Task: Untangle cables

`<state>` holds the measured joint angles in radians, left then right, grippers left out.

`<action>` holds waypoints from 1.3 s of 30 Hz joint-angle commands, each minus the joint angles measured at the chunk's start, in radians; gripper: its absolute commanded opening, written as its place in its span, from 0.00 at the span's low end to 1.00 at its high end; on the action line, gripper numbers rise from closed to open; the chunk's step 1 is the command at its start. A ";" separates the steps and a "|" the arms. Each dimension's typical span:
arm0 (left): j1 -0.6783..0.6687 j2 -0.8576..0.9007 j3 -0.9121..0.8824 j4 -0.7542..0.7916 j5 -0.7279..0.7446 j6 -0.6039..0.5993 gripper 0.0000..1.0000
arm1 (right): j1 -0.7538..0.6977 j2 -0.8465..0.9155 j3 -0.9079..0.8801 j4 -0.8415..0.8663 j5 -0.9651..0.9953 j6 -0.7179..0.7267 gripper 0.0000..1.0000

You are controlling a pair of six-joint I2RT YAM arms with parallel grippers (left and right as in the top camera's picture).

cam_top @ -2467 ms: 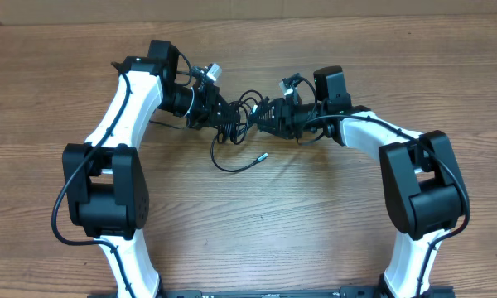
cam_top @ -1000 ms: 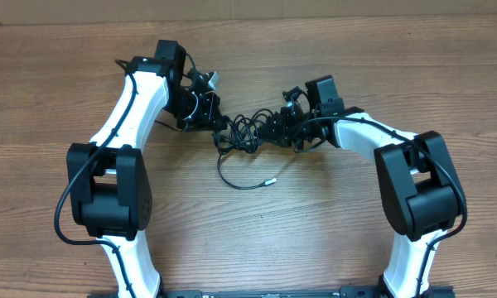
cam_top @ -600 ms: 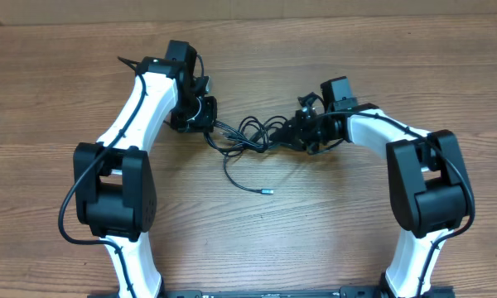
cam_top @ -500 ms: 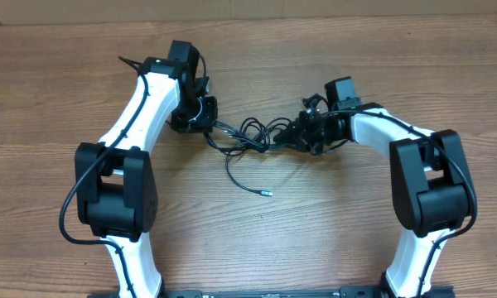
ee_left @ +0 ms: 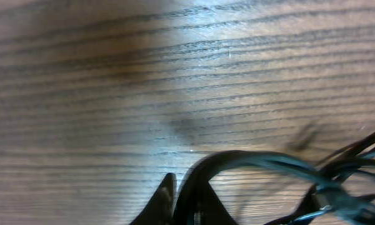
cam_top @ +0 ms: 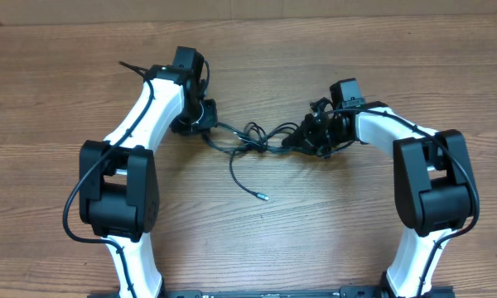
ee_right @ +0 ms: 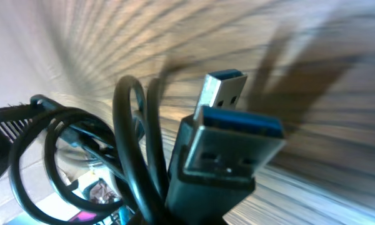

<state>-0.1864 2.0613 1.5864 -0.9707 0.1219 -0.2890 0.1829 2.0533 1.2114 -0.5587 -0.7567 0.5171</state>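
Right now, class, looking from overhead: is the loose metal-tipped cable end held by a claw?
No, the loose cable end lies alone on the table, below the tangle.

You're at a robotics lab bench: two white-and-black arms (cam_top: 141,112) (cam_top: 383,124) rise from a black rail (cam_top: 265,293) at the near edge of a wood-grain table (cam_top: 265,244).

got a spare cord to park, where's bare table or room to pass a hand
Free: the table between the left arm and right arm, below the loose plug, and the strip beyond both at the far edge. Crowded: the span between left pincer and right pincer, where the cables stretch and knot.
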 commanded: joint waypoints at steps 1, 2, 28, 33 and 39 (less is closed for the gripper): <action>0.077 -0.002 0.006 0.009 0.006 0.099 0.56 | -0.054 0.006 -0.014 -0.022 0.111 -0.029 0.04; 0.077 -0.002 0.014 -0.002 0.037 0.114 0.59 | -0.053 0.006 -0.014 -0.023 0.111 -0.029 0.04; -0.207 -0.003 0.237 -0.217 0.323 0.056 0.34 | -0.051 0.006 -0.014 -0.023 0.112 -0.017 0.04; -0.222 -0.003 0.268 -0.201 0.247 -0.107 0.33 | -0.051 0.006 -0.014 -0.021 0.112 -0.017 0.04; -0.229 -0.003 0.403 -0.227 0.165 -0.261 0.40 | -0.051 0.006 -0.014 -0.016 0.112 -0.016 0.04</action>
<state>-0.4061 2.0632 1.9087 -1.1934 0.3466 -0.4187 0.1379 2.0533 1.2079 -0.5800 -0.6693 0.4999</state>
